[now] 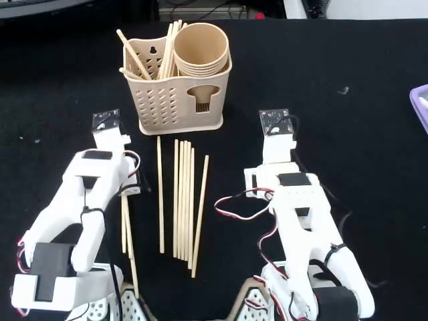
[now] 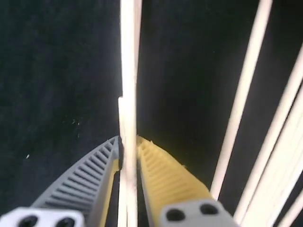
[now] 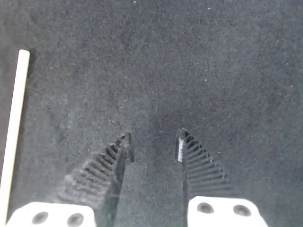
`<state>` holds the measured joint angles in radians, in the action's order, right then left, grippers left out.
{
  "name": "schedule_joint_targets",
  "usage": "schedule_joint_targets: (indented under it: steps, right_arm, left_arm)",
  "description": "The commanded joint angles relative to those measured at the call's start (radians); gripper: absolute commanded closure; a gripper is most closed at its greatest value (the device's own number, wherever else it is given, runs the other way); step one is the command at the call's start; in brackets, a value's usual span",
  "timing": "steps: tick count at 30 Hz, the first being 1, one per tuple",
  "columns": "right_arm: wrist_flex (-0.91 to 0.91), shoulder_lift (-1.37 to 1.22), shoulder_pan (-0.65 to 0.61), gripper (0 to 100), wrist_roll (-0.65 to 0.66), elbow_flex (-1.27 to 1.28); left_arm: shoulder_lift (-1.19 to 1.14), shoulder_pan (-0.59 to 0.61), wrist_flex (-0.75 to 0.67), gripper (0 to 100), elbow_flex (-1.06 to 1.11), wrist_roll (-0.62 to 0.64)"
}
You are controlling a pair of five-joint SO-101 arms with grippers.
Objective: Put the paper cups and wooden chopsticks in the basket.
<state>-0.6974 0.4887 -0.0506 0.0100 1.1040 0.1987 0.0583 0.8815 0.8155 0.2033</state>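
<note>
Left pincer (image 2: 128,139) clamped on two wooden chopsticks (image 2: 128,71), low over the table (image 1: 321,120); right pincer (image 3: 154,142) apart above bare cloth. Partly done, by the look of it: about five stacked paper cups (image 1: 200,47) and some five sticks standing in the basket (image 1: 170,100). Left to move: the clamped two plus roughly seven lying loose nearby.

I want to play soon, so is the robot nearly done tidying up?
Partly. The paper cups and a few chopsticks sit in the basket. The left tool holds clamped sticks. Several loose sticks lie waiting on the table. The right tool is open.
</note>
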Motion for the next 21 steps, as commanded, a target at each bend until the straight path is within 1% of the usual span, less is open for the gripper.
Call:
schedule_joint_targets:
  steps: [1,6,11,17,21]
  right_arm:
    - [0.017,0.039,0.011,83.9,0.003,-0.002]
    - [0.017,0.039,0.011,83.9,0.003,-0.002]
    - [0.017,0.039,0.011,83.9,0.003,-0.002]
    - [0.017,0.039,0.011,83.9,0.003,-0.002]
    - [0.017,0.039,0.011,83.8,0.003,-0.002]
  left_arm:
    - [0.008,0.018,0.094,97,-0.120,0.002]
    - [0.008,0.076,0.184,97,-0.249,0.003]
    - [0.006,0.119,0.183,97,-0.275,0.000]
    - [0.008,0.216,-0.051,97,-0.271,0.011]
    - [0.043,0.252,-0.126,97,-0.300,0.037]
